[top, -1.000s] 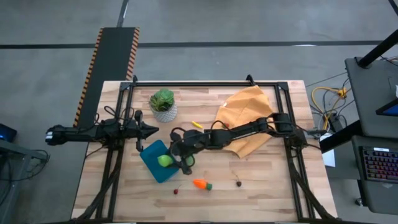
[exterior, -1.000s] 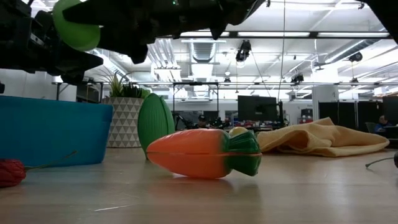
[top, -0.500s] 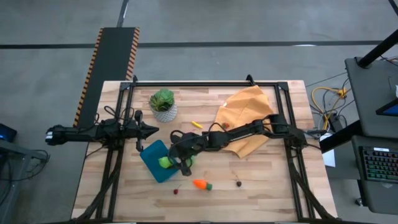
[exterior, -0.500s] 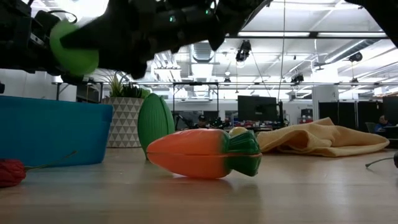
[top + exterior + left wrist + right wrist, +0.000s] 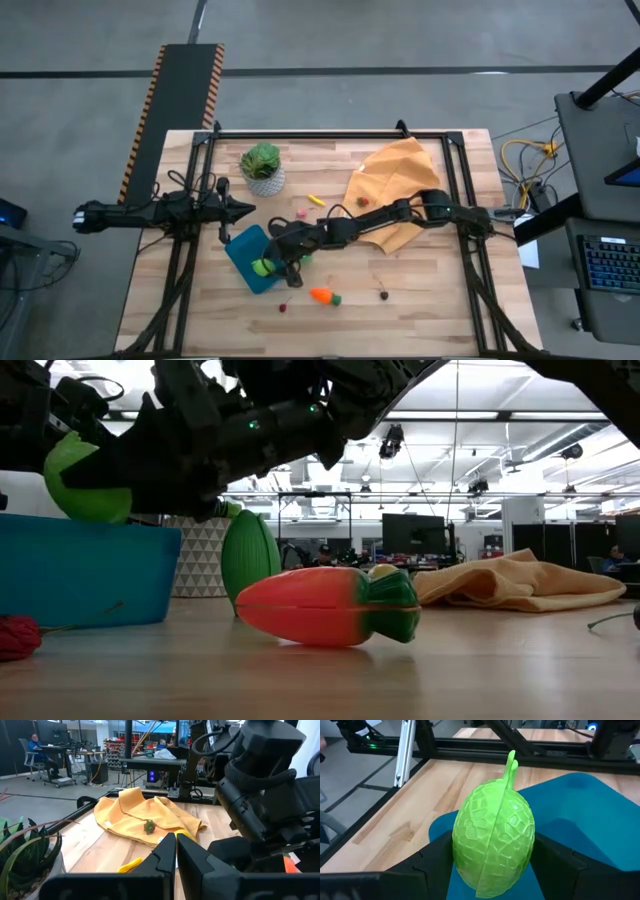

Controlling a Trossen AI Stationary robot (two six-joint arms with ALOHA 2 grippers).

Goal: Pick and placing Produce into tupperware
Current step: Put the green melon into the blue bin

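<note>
My right gripper [image 5: 268, 266] reaches from the table's right over the teal tupperware [image 5: 247, 252] and is shut on a bumpy light-green toy fruit [image 5: 495, 835] with a short stem. In the low view the fruit [image 5: 85, 485] hangs level with the tupperware's rim [image 5: 90, 525]. An orange carrot with a green top [image 5: 322, 296] lies on its side on the table near the tupperware, also seen as the carrot [image 5: 325, 605] in the low view. My left gripper [image 5: 245, 209] waits, shut, by the tupperware's far left corner. My right gripper pinches the green fruit between its two fingers, one finger [image 5: 432, 865] on each flank [image 5: 465, 845] of the fruit. It comes slanting down from the table's right. The stem [image 5: 511, 760] points away from the wrist, and the fruit hangs over the tupperware's floor [image 5: 585, 820].
A potted plant [image 5: 262, 168] stands beyond the tupperware and an orange cloth [image 5: 395, 185] lies at the far right, with a small green piece [image 5: 149, 826] on it. A yellow piece [image 5: 316, 200], small red pieces [image 5: 284, 307] and a dark one [image 5: 385, 295] lie scattered around.
My right gripper has carried the green fruit down and slightly toward the table's left, from well above the tupperware to the level of its rim. It has kept shut on the fruit. The carrot and the other pieces have stayed put.
</note>
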